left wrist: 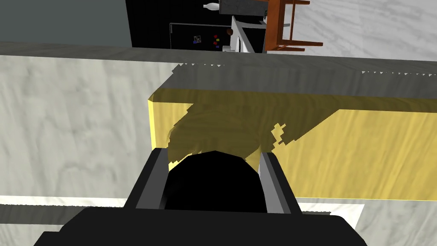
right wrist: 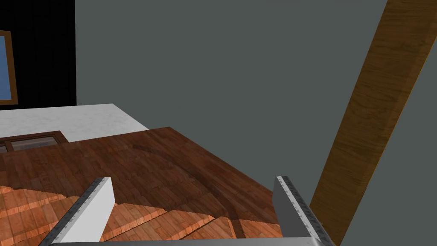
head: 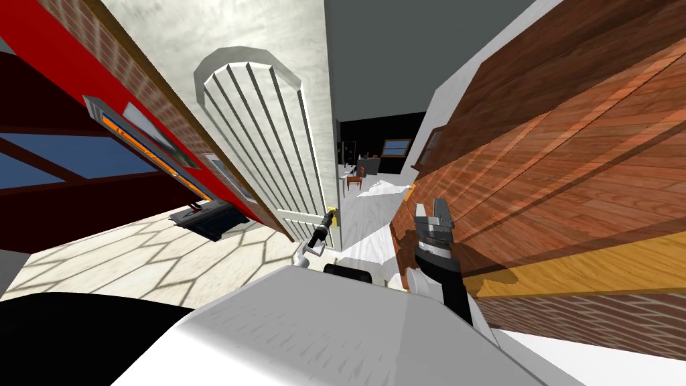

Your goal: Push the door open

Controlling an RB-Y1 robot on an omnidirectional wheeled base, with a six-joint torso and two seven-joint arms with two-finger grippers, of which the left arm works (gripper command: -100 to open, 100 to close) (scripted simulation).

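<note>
While our left end effector [head: 329,222], fingers apart, sits at the yellow handle [left wrist: 362,153] on the ajar white door's [head: 261,134] right edge, our right end effector [head: 432,213] hangs open beside a wooden wall [head: 569,167].

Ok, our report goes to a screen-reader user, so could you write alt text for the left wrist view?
The left gripper, open, is right up against a yellow handle on a white door. Past the door's edge lie a pale floor and a brown chair.

Narrow gap open between white door [head: 268,134] edge and wood-panelled wall [head: 569,167]; chair [head: 354,179] far beyond.
</note>
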